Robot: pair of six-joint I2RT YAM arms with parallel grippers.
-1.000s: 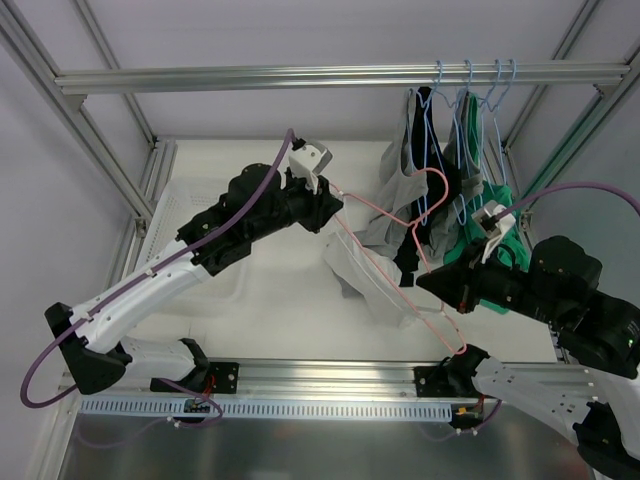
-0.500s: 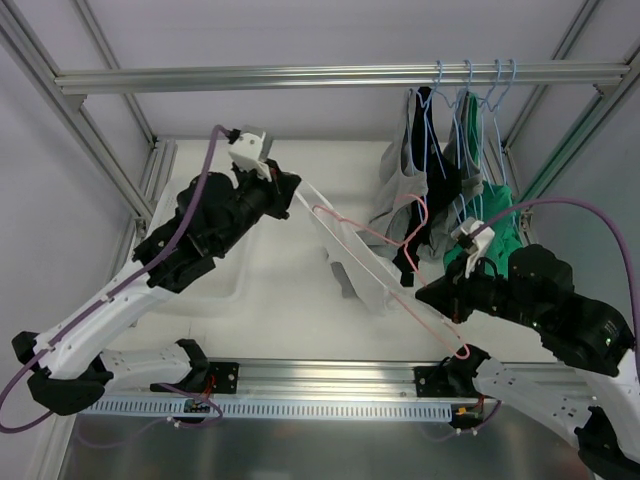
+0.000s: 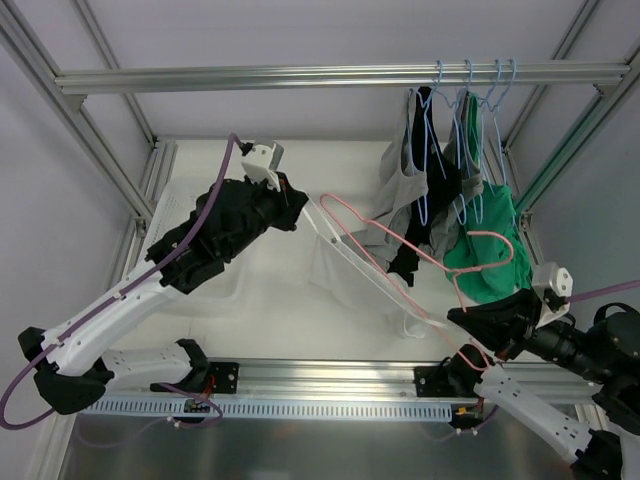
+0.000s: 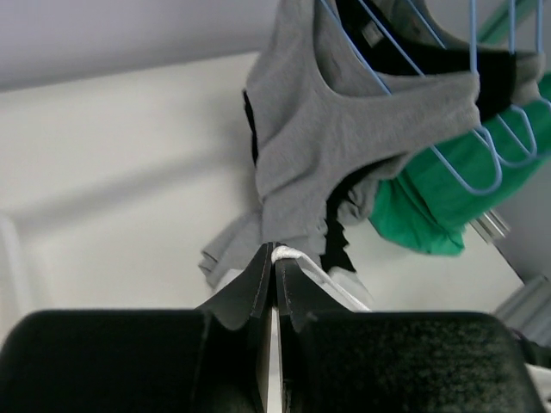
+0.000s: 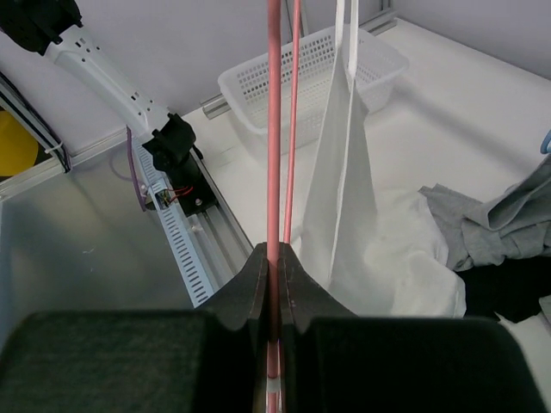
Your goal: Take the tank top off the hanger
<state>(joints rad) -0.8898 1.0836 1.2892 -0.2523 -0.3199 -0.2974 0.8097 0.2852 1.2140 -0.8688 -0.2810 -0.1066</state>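
**Both hands at the hanger.** My left hand (image 4: 275, 258) is clenched on a thin white strap of the tank top (image 5: 344, 241). My right hand (image 5: 274, 258) is clenched on one rod of the pink hanger (image 5: 274, 129). The tank top hangs stretched between my two hands. Its strap runs just beside the hanger rods ahead of my right hand, and its body widens lower down. Beyond my left hand, a grey top (image 4: 327, 129) hangs above the table (image 4: 112, 172).

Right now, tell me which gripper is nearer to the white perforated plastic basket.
Left. The left gripper, shut on the white tank top, hangs just beside the white plastic basket; the right gripper, shut on the pink wire hanger, is far off across the table.
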